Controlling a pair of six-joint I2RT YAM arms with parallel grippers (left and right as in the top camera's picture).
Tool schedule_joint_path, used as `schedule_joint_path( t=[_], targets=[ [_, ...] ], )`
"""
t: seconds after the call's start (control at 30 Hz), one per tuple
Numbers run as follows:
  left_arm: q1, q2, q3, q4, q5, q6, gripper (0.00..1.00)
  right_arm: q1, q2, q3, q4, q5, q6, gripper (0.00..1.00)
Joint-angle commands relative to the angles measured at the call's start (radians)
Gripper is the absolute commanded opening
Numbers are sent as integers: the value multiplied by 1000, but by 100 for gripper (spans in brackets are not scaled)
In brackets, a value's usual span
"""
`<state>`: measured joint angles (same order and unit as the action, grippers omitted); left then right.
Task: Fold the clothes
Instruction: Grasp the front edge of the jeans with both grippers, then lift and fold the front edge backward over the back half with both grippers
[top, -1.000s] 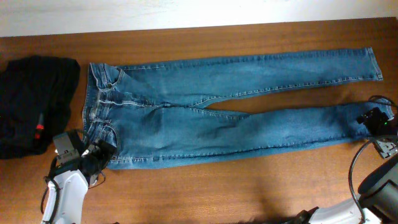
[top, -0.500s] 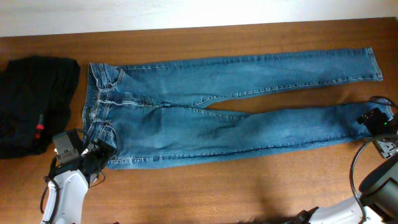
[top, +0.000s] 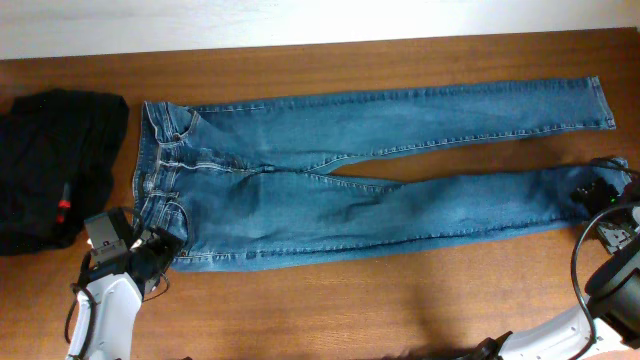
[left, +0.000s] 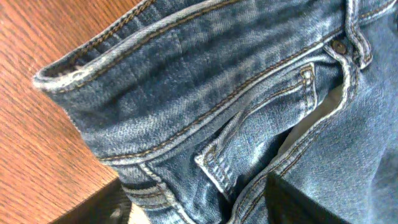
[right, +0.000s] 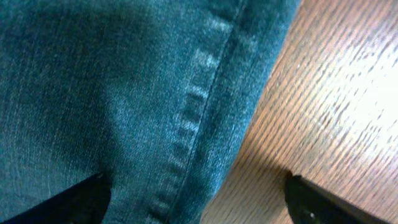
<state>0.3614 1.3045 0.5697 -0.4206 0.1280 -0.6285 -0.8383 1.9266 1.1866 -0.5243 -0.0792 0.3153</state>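
The blue jeans (top: 330, 180) lie flat across the table, waistband at the left, both legs stretched to the right. My left gripper (top: 158, 247) sits at the near waistband corner. In the left wrist view it (left: 199, 208) stands open, and the waistband and pocket denim (left: 217, 93) fill the space between its dark fingers (left: 298, 199). My right gripper (top: 598, 192) is at the hem end of the near leg. It (right: 196, 202) is open and straddles the leg's edge seam (right: 186, 124), one finger over denim, the other finger (right: 323, 202) over bare wood.
A black garment with a small red tag (top: 50, 170) lies bunched at the left edge, just beyond the left arm. Bare wooden table (top: 400, 300) runs along the near side below the jeans. The far leg's hem (top: 600, 100) reaches close to the right edge.
The left jaws have drawn closer together around the waistband corner. The right gripper has shifted slightly at the hem. The jeans lie as before.
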Motion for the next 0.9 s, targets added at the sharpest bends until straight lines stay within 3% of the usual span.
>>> schedule_joint_path(
  t=[0.0,0.07,0.2,0.27,0.4,0.87],
  targets=[
    [5,10,-9,5,7,3,56,-8,18,1,5,5,9,85],
    [5,10,-9,5,7,4,49,-8,18,1,4,5,20,75],
    [5,10,-9,5,7,4,20,-8,18,1,1,-3,19,54],
    [5,10,-8,8,7,5,1,-8,17,2,2,-59,19,42],
    [5,7,16,5,21,31,0,-8,14,16,-14,-94,14,5],
    [5,-7,226,-132,34,103,1,-8,10,260,-263,-93,11,4]
  ],
)
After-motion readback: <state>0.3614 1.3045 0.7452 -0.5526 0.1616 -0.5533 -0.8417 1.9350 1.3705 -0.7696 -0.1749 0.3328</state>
